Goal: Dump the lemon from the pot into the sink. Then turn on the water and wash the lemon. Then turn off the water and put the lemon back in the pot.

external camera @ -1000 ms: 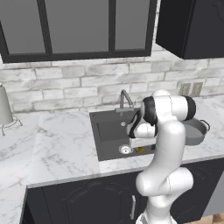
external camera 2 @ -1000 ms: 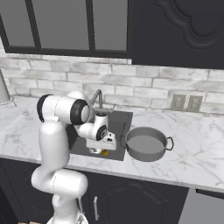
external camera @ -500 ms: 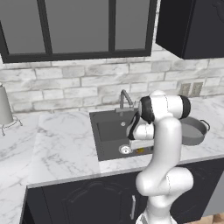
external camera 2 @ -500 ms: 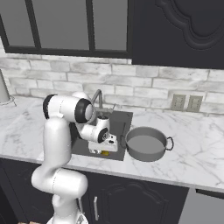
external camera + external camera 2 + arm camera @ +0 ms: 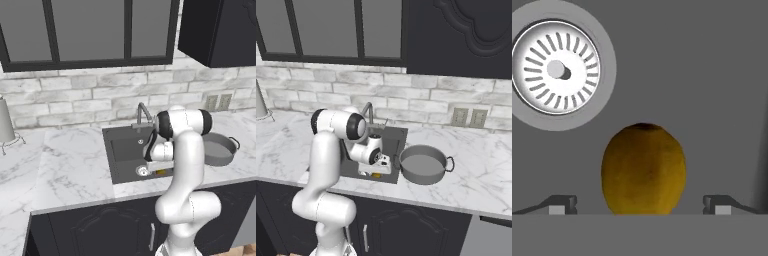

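The drain (image 5: 557,70) sits at the upper left of the hand view on the sink (image 5: 702,75) floor. The lemon (image 5: 644,169) lies beside it, between the spread fingertips (image 5: 562,204) of the gripper (image 5: 641,205). The pot (image 5: 423,164) stands on the counter (image 5: 481,175) right of the sink.

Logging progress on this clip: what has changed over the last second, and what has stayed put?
The white arm's upper joint has shifted slightly over the dark charcoal sink, bringing the gripper low around the small yellow-orange lemon; its dark fingertips stand apart on either side, not closed. The lemon beside the silver drain, the grey pot and the faucet have stayed put.
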Controlling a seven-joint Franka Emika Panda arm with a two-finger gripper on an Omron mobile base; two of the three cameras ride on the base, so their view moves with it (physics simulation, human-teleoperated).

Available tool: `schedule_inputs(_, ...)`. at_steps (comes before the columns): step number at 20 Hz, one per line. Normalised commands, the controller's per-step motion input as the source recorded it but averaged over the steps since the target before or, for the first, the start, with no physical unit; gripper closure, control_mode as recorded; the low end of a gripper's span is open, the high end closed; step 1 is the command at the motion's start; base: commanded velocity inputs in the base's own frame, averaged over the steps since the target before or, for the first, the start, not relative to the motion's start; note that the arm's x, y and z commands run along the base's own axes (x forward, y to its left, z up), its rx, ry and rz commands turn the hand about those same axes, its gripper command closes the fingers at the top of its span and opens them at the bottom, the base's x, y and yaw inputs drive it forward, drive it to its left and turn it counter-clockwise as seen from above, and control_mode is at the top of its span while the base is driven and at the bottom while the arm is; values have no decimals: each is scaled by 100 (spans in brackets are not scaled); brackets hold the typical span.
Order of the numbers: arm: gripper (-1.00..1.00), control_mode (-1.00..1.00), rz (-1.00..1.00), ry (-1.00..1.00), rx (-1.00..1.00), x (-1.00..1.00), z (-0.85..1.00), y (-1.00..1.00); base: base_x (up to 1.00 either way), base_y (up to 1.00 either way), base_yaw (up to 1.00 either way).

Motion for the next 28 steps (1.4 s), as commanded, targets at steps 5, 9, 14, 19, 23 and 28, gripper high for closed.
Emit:
schedule_inputs(5,-100,-100,0,0,0,21,-24,0,0,0,0)
schedule_inputs(9,-100,-100,0,0,0,21,-24,0,0,0,0)
schedule_inputs(14,-100,-100,0,0,0,20,-21,0,0,0,0)
schedule_inputs(19,100,-100,0,0,0,4,-18,0,0,0,0)
schedule_inputs(23,100,-100,0,0,0,-37,-26,-16,0,0,0)
schedule_inputs(28,100,-100,0,1,0,-47,-29,-26,0,0,0)
